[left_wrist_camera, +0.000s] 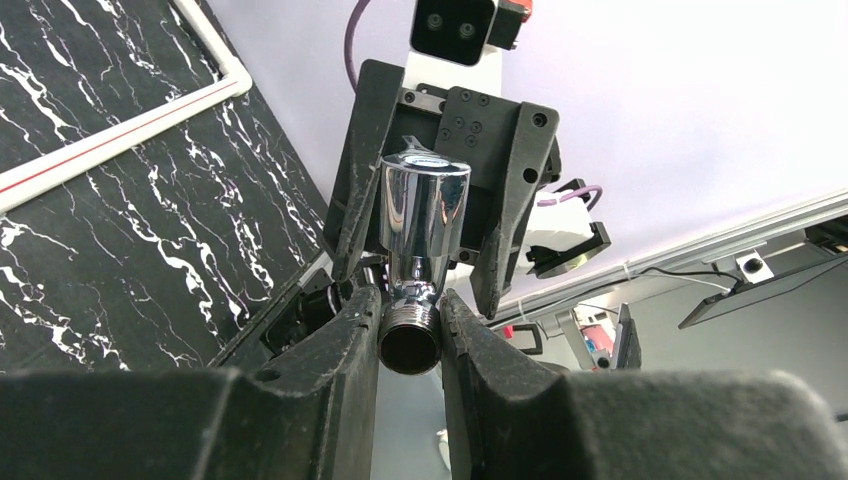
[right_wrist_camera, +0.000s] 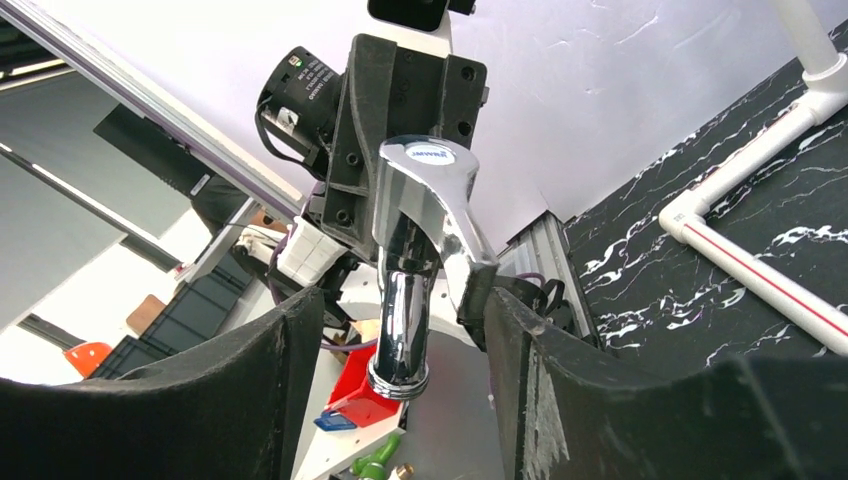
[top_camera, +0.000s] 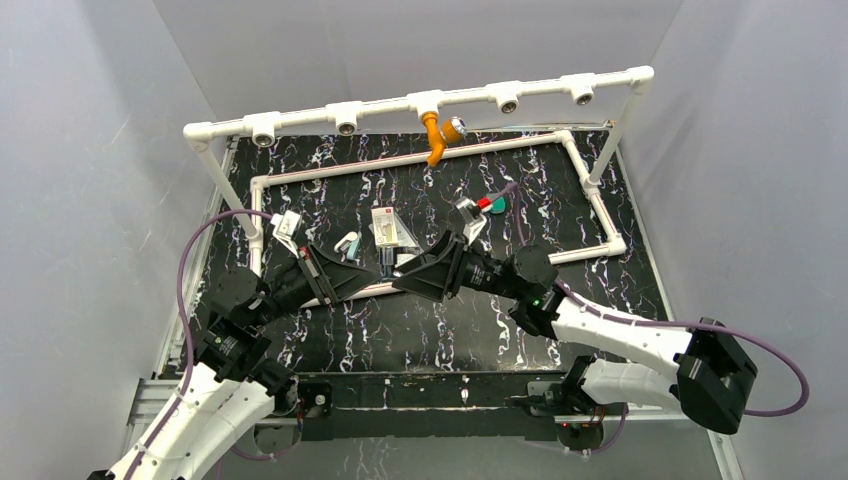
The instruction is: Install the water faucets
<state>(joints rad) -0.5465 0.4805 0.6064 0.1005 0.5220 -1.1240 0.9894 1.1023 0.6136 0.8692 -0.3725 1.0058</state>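
Top external view: the two arms meet tip to tip over the middle of the black marbled table [top_camera: 420, 335], in front of the white pipe [top_camera: 330, 113] that runs left to right along the far side on its uprights. The orange faucet [top_camera: 434, 138] sits in the pipe's middle socket, spout hanging down toward the table and its shiny knob pointing right. The other four sockets along the pipe face forward with nothing in them.

The chrome faucet [left_wrist_camera: 424, 222] is held in the air between the two grippers. In the left wrist view the left gripper [left_wrist_camera: 410, 322] is closed tight on the faucet's threaded end, one finger on each side of the thread, with the shiny body standing up beyond the fingertips.

In the right wrist view the right gripper [right_wrist_camera: 402, 305] straddles the same faucet with its fingers [right_wrist_camera: 285, 385] parted. The spout hangs between them with a clear gap on the left side, and the tip of the lever handle lies just beside, perhaps touching, the right finger. This gripper has no firm hold on the faucet
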